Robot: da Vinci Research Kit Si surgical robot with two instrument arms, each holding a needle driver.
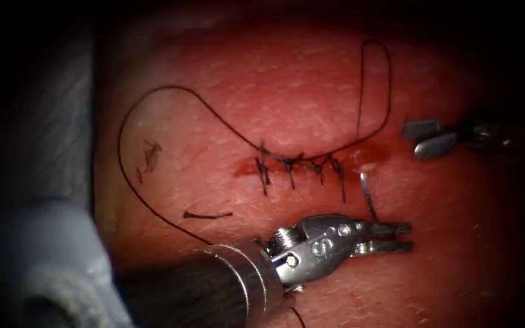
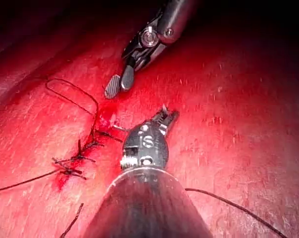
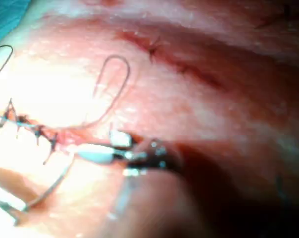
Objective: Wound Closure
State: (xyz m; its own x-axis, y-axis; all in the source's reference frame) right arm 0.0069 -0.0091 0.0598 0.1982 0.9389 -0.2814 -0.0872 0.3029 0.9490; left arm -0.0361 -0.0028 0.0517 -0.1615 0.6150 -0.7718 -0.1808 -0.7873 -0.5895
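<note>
My left tool (image 1: 396,237) lies below the cut (image 1: 302,163) in the endoscope view, its tip pointing to the right. Its jaws are nearly closed on the needle (image 1: 367,195), and they hold it close to one end. From the jaws the needle rises toward the right end of the cut. I cannot tell if its upper tip is inside the tissue (image 1: 287,91) or only touching it, because a pale spot sits there.

My right tool (image 1: 425,138) is at the right of the cut, a little above its line. Its two jaws are apart and hold nothing. In the left wrist view I see the right tool (image 2: 119,83) with the same spread jaws just above the tissue, near the left tool (image 2: 165,117).

The cut already carries a row of dark stitches. The thread (image 1: 153,121) leaves the left end of this row, makes a wide curve over the tissue at the left and passes under the left tool's shaft. Another part of thread makes a tall narrow loop above the right end of the cut. A short cut end (image 1: 206,215) lies loose on the tissue below and left of the stitches. Some red fluid (image 1: 247,167) is wet along the cut.
</note>
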